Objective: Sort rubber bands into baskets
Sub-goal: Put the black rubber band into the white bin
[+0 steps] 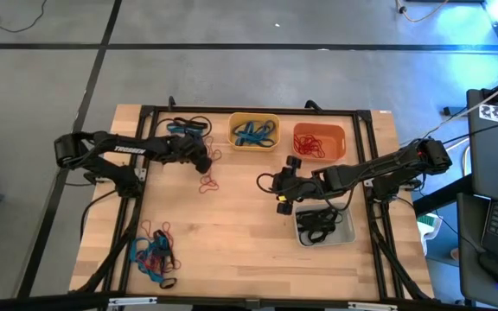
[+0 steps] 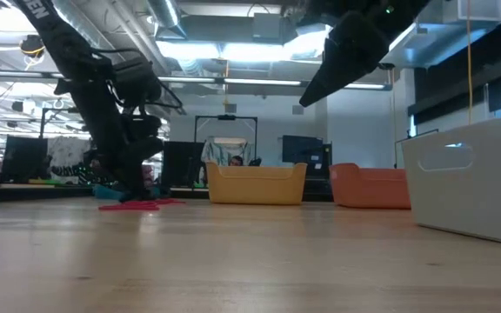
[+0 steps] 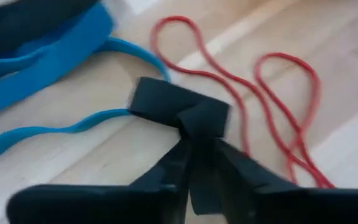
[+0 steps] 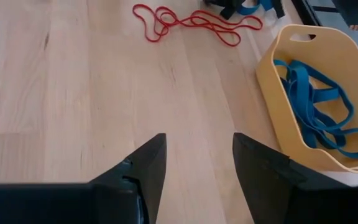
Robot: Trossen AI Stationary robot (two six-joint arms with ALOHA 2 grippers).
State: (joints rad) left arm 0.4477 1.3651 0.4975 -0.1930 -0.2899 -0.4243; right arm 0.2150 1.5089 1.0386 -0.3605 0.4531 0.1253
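My left gripper (image 3: 194, 134) is down at the table's far left (image 1: 204, 164), shut on a black rubber band (image 3: 166, 102). Blue bands (image 3: 48, 56) and a thin red band (image 3: 278, 106) lie flat on the wood around it. My right gripper (image 4: 194, 162) hangs open above the table's middle (image 1: 282, 194) with nothing between its fingers. The yellow basket (image 1: 253, 131) holds blue bands. The orange basket (image 1: 318, 141) holds red ones. The grey basket (image 1: 324, 226) holds black ones. My left gripper pinches a folded stretch of the flat black band (image 3: 185, 115) between its two fingertips. The fingers slant down at it from above. The band's free part sticks out beyond the fingertips, low over the wood; whether it is lifted clear I cannot tell.
A mixed heap of blue, red and black bands (image 1: 154, 252) lies near the table's front left corner. More blue and black bands (image 1: 188, 130) lie at the far left, behind my left gripper. Bare wood stretches across the table's middle and front.
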